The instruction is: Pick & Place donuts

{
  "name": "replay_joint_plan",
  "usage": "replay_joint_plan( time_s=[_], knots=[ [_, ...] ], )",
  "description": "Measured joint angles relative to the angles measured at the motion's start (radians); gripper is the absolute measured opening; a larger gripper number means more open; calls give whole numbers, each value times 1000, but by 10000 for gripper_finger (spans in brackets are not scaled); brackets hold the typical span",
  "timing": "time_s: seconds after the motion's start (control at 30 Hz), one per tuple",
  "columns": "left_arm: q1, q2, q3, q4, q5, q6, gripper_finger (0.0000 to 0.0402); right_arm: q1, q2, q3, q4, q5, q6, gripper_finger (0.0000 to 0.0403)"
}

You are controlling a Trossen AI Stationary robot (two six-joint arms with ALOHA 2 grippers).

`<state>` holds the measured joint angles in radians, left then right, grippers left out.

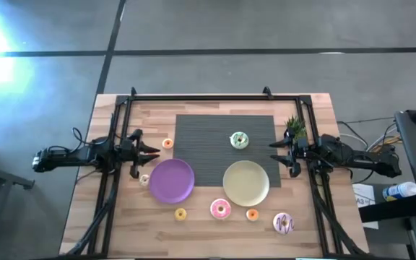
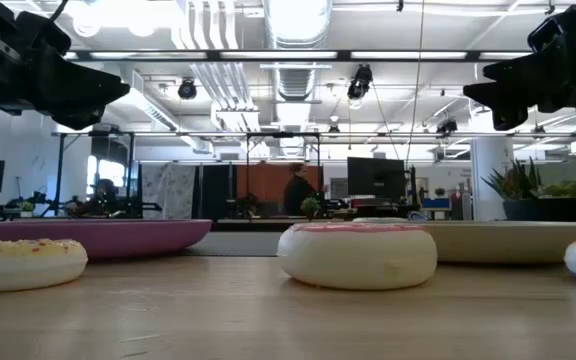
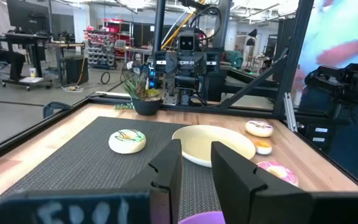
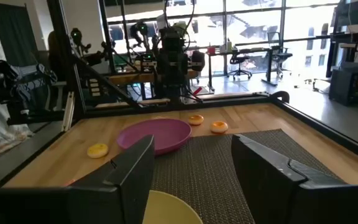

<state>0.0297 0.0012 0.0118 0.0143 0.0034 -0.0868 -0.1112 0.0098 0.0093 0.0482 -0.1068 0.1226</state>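
Both grippers hover open above the table and touch nothing. My left gripper (image 1: 152, 152) is at the left, beside the small orange donut (image 1: 167, 144). My right gripper (image 1: 271, 153) is at the right, past the green-white donut (image 1: 239, 140), which lies on the dark mat. The pale donut (image 1: 144, 180) lies left of the purple plate. Yellow (image 1: 180, 214), pink (image 1: 220, 209), orange (image 1: 252, 214) and purple-white (image 1: 283, 222) donuts lie in a row near the table's near edge. The left wrist view shows the green-white donut (image 3: 127, 140) ahead of the open fingers.
A purple plate (image 1: 171, 180) and a pale-yellow plate (image 1: 245, 183) sit side by side, both overlapping the near edge of the dark mat (image 1: 208, 137). A small potted plant (image 1: 295, 128) stands near the right gripper. A black frame (image 1: 215, 96) runs around the table's edges.
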Motion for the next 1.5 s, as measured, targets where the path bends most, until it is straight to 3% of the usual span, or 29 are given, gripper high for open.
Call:
replay_joint_plan(
  time_s=[0.7, 1.03, 1.17, 1.3, 1.5],
  knots=[
    [0, 0, 0, 0, 0, 0, 62, 0, 0, 0, 0, 0, 4, 206],
    [0, 0, 0, 0, 0, 0, 62, 0, 0, 0, 1, 9, 673, 206],
    [0, 0, 0, 0, 0, 0, 62, 0, 0, 0, 17, 124, 897, 206],
    [0, 0, 0, 0, 0, 0, 62, 0, 14, 0, 19, 228, 1004, 206],
    [0, 0, 0, 0, 0, 0, 62, 2, 172, 0, 23, 210, 1025, 206]
  ],
)
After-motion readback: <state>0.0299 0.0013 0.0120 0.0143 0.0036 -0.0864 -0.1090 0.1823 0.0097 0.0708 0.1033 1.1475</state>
